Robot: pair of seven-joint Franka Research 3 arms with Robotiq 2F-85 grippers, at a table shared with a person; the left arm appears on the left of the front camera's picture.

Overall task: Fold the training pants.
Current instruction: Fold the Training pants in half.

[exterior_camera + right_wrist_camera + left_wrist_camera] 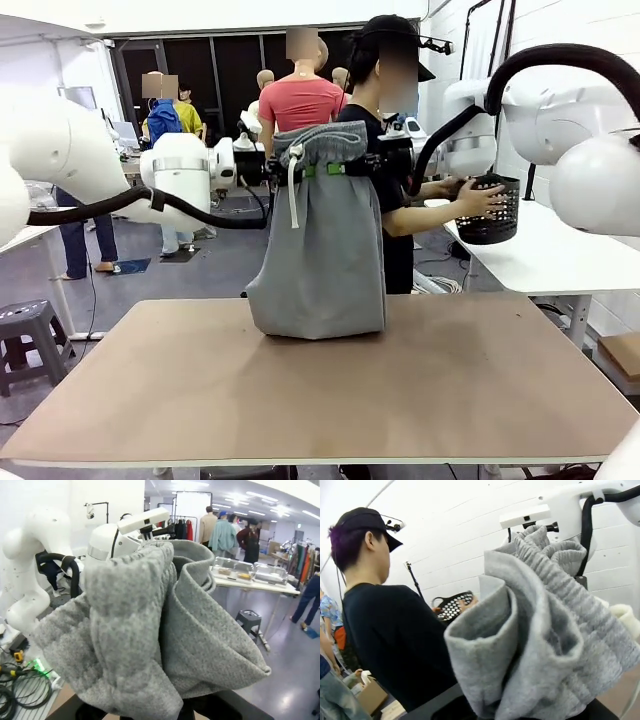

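One training pants [318,240], two grippers, one basket [492,212]

Found no readable text, label, brand, number or sign anywhere.

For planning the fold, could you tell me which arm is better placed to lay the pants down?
Neither clearly: left gripper and right gripper both grip the training pants waistband level.
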